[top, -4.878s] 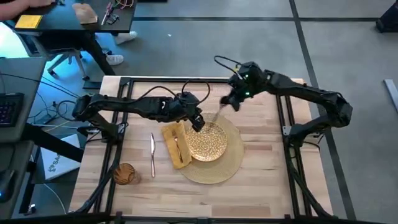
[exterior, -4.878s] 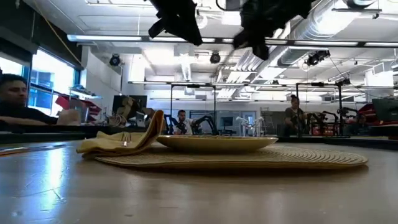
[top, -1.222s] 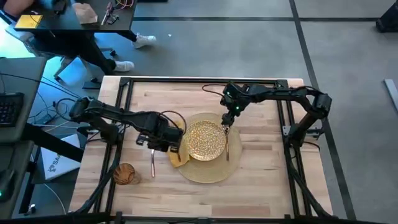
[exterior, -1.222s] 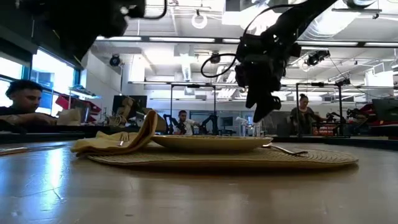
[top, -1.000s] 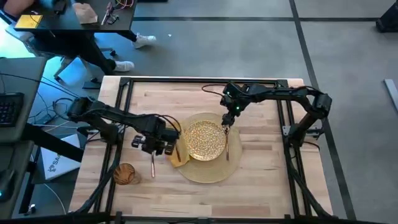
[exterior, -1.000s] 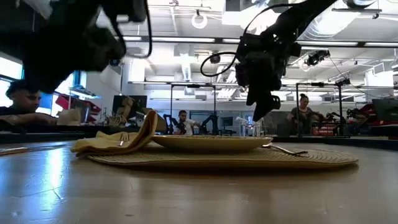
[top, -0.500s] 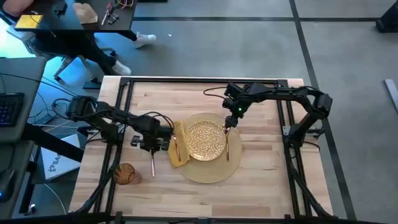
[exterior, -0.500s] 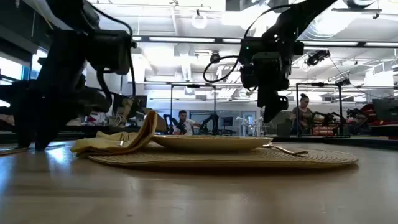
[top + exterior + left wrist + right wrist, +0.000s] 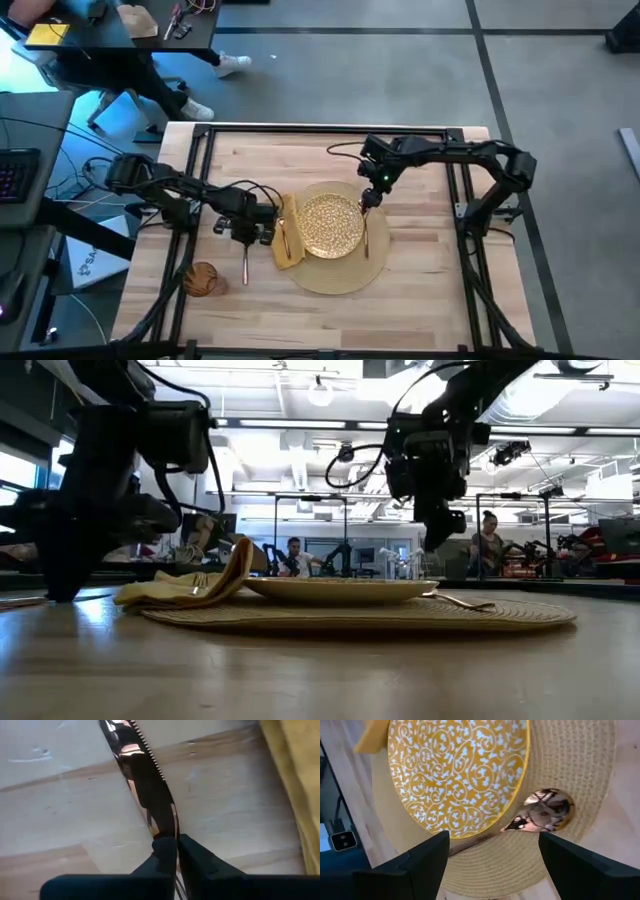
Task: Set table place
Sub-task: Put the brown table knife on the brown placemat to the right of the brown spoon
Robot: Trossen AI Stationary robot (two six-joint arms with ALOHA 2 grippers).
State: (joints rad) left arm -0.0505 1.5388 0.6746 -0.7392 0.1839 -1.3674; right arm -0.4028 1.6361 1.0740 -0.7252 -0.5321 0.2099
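High view: the left gripper (image 9: pixel 245 238) has come lower onto the knife (image 9: pixel 245 262) than half a second ago, over its upper end on the table (image 9: pixel 420 290), left of the napkin (image 9: pixel 285 232); the right gripper (image 9: pixel 369 202) has barely shifted, hovering above the bowl end of the spoon (image 9: pixel 366 232) on the mat (image 9: pixel 340 280), just right of the gold plate (image 9: pixel 332 225). The amber tumbler (image 9: pixel 200 278) stands near the table's front left corner. The left wrist view adds what the overhead cannot: the left fingers (image 9: pixel 165 857) are pressed nearly together, pinching the serrated knife blade (image 9: pixel 145 780) between their tips. The right wrist view shows the right fingers (image 9: pixel 415 865) spread wide, holding nothing, with the spoon bowl (image 9: pixel 542 815) resting on the mat beside the plate rim
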